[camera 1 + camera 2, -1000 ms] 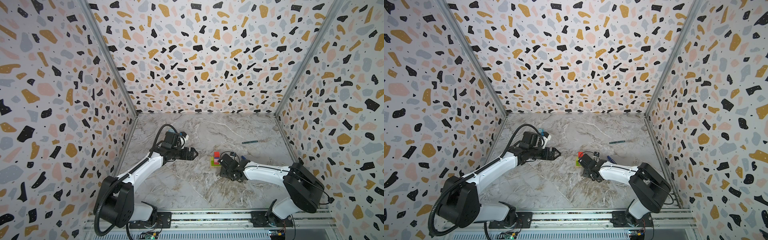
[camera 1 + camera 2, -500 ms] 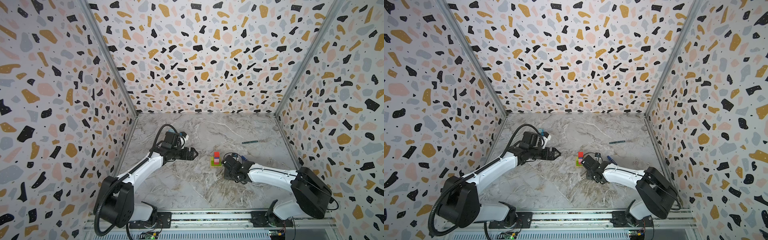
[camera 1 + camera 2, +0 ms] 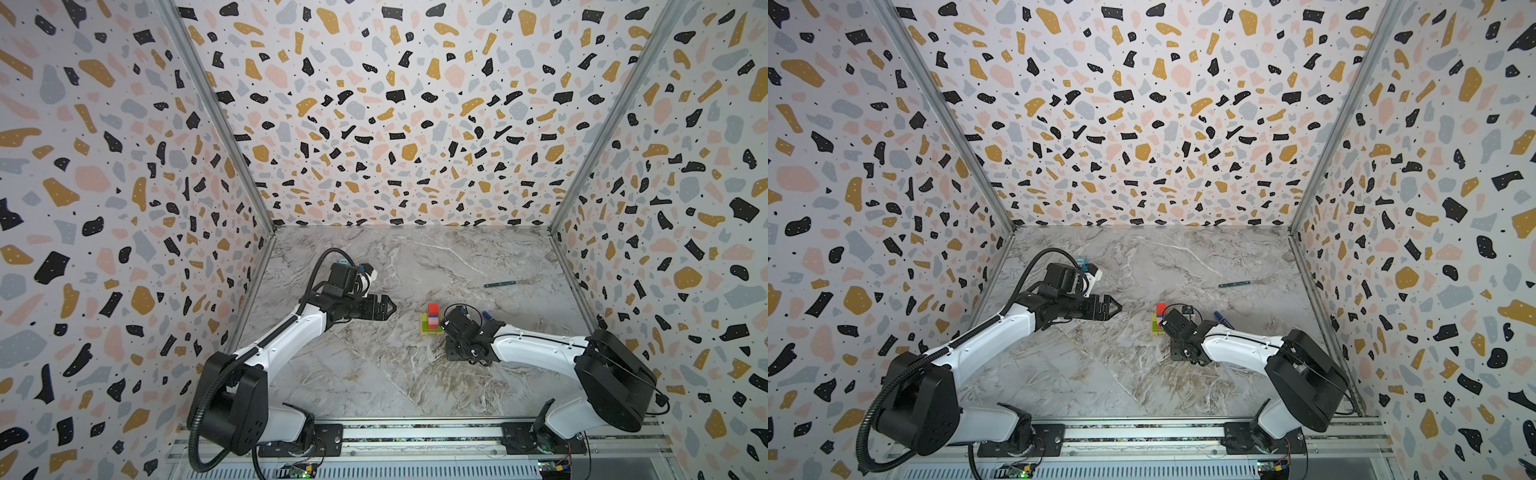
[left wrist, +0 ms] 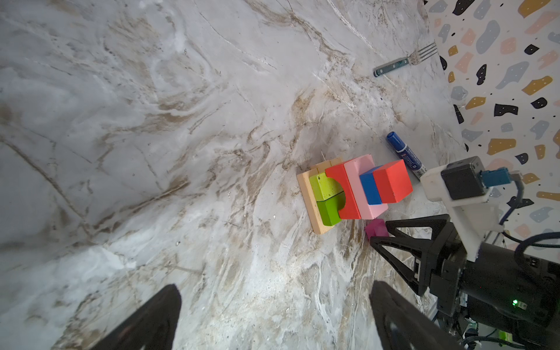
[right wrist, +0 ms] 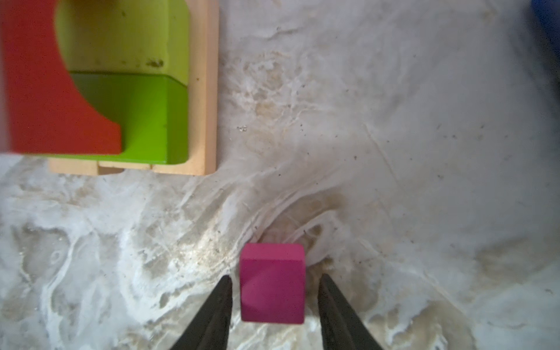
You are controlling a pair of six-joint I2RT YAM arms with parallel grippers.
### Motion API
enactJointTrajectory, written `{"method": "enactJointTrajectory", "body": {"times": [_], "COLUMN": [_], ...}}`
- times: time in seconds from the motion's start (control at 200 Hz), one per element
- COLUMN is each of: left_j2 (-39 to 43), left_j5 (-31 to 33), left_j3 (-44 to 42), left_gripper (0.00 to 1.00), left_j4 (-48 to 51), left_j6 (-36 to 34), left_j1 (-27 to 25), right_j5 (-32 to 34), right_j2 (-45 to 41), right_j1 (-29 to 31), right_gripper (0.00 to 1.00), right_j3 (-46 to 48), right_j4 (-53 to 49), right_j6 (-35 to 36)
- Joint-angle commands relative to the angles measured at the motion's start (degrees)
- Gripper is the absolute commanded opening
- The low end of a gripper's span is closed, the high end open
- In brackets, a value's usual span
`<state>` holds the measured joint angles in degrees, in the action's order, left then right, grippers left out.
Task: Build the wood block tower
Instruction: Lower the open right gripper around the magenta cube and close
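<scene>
The tower [image 3: 432,319] [image 3: 1158,318] stands mid-table: tan base [image 5: 203,91], two green blocks [image 4: 325,194], a red arch [image 4: 342,194], pink [image 4: 354,169], blue [image 4: 369,185] and an orange-red cube [image 4: 392,181] on top. A magenta cube [image 5: 272,281] [image 4: 375,227] lies on the table beside the base. My right gripper [image 5: 275,277] [image 4: 378,232] [image 3: 446,328] straddles it, open, with a narrow gap on each side. My left gripper [image 3: 390,308] [image 3: 1118,308] [image 4: 274,291] hovers left of the tower, wide open and empty.
A blue-capped marker [image 4: 404,154] [image 3: 1223,320] lies just behind my right wrist. A fork [image 3: 500,284] [image 4: 403,62] lies further back toward the right wall. A pale blue box [image 3: 1081,262] peeks out behind my left wrist. Patterned walls close in three sides.
The right gripper's jaws have narrowed around the magenta cube, and the right arm's elbow has swung down and to the right. The left arm has not moved.
</scene>
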<state>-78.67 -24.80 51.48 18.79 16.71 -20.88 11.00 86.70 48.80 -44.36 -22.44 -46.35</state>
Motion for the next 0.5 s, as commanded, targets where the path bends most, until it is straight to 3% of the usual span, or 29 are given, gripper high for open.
{"method": "enactJointTrajectory", "body": {"times": [0.0,0.491], "left_j2": [0.6,0.7], "left_j5": [-0.3,-0.3], "left_j3": [-0.4,-0.4], "left_gripper": [0.99,0.98], "left_j4": [-1.1,-1.2], "left_j6": [0.2,0.2], "left_j1": [0.3,0.3], "right_j5": [0.3,1.0], "right_j2": [0.3,1.9], "right_j1": [-0.2,-0.6], "right_gripper": [0.47,0.44], "right_j3": [-2.0,-3.1], "right_j4": [-1.4,-1.6], "right_j6": [1.5,1.8]}}
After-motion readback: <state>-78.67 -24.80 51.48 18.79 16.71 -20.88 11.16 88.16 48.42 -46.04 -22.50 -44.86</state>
